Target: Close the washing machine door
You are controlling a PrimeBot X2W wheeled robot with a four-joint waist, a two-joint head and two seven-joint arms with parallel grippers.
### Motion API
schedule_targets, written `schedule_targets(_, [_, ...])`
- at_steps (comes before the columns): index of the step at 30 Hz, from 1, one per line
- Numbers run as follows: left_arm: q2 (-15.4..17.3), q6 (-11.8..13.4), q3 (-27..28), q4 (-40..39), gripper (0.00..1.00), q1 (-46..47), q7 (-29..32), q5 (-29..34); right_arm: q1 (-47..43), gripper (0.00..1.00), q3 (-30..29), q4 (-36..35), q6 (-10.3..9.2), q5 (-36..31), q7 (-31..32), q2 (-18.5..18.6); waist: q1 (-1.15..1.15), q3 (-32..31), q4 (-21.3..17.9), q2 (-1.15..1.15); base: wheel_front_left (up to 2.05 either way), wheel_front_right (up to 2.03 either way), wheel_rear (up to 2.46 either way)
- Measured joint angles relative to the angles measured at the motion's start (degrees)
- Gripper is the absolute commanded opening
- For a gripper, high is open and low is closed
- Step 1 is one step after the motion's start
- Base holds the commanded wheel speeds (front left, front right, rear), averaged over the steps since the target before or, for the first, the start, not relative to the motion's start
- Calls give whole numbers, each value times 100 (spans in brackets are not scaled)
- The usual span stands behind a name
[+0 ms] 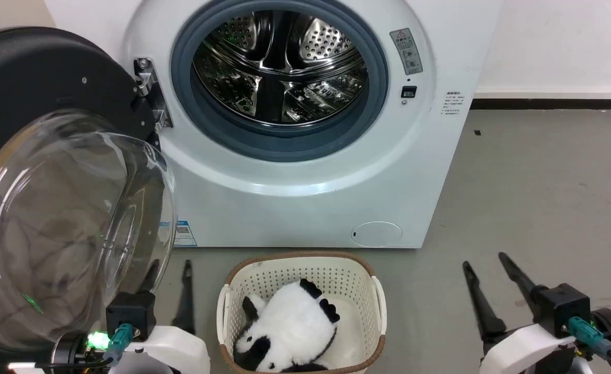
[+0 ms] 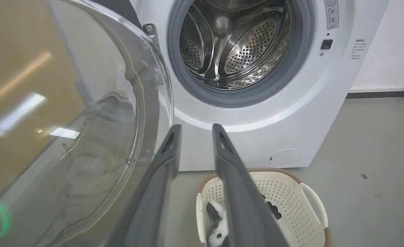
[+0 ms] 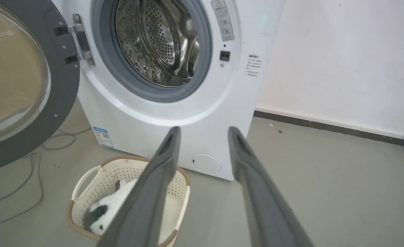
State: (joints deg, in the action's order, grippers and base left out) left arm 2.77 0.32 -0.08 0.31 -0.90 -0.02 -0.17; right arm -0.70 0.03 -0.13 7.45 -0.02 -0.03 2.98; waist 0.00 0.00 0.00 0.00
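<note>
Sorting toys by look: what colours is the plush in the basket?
The plush toy is black and white, panda-like; clearest in the head view.

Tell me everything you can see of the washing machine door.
The washing machine door is a large round black disc, and a clear glass bowl bulges from its centre. It stands wide open, swung to the left of the porthole, held to the washing machine by a metal hinge. The left gripper is close beside the glass; contact cannot be told.
</note>
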Motion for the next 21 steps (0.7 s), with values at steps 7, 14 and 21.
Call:
schedule_targets(7, [0,2,-22,8,100,-1,-47,-5,-1,100,-9,0,0,53,-41,0,0,4,1,0,0,0,0])
schedule_targets(14, [0,8,-44,10,100,-3,-114,-59,-3,100,-31,-3,0,62,-118,0,0,12,37,0,0,0,0])
schedule_targets(21, [0,25,-62,13,100,-5,-213,-120,-14,100,-31,-33,0,110,-213,0,0,14,158,0,0,0,0])
